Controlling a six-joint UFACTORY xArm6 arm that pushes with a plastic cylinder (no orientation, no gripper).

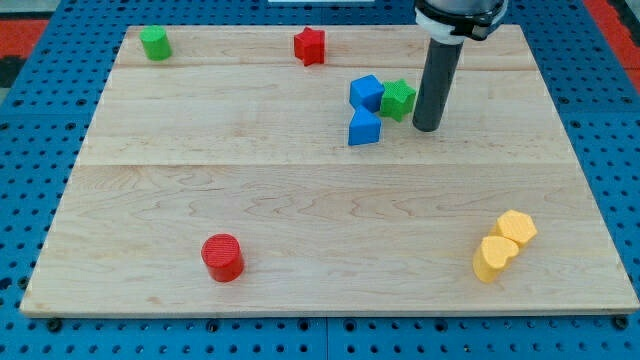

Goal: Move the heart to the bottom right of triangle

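Note:
The yellow heart (pixel 493 258) lies near the board's bottom right corner, touching a second yellow block, roughly hexagonal (pixel 517 228), just above and to its right. The blue triangle (pixel 364 128) sits in the upper middle, right below a blue cube (pixel 367 92). A green star (pixel 398 99) touches the cube's right side. My tip (pixel 427 128) rests on the board just right of the green star and right of the triangle, far above and to the left of the heart.
A red star (pixel 310 45) lies near the top edge, a green block (pixel 155 42) at the top left corner, and a red cylinder (pixel 222 257) at the bottom left. The wooden board (pixel 300 200) sits on a blue perforated surface.

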